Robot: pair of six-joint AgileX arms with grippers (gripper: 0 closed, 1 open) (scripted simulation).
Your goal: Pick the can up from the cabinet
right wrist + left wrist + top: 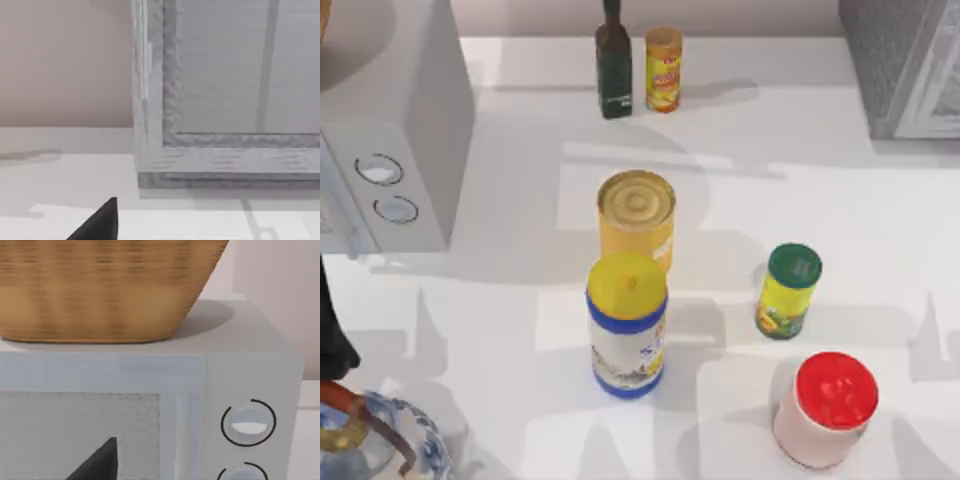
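Upright near the middle of the white cabinet point(880, 200) stands the can point(636, 217), with a blue-banded jar point(626, 325) touching or just beside it. Neither pincer's state can be told. Risk: a descending pincer may knock the jar over.

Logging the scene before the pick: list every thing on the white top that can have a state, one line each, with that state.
Stout yellow-orange tin can with gold ringed top: upright, sealed, not gripped.
Blue-banded white jar with yellow cap: upright, capped, just in front of the can.
Small yellow bottle with green cap: upright, capped.
Pale jar with red lid: upright, lidded.
Dark glass bottle: upright.
Slim yellow canister: upright, capped.
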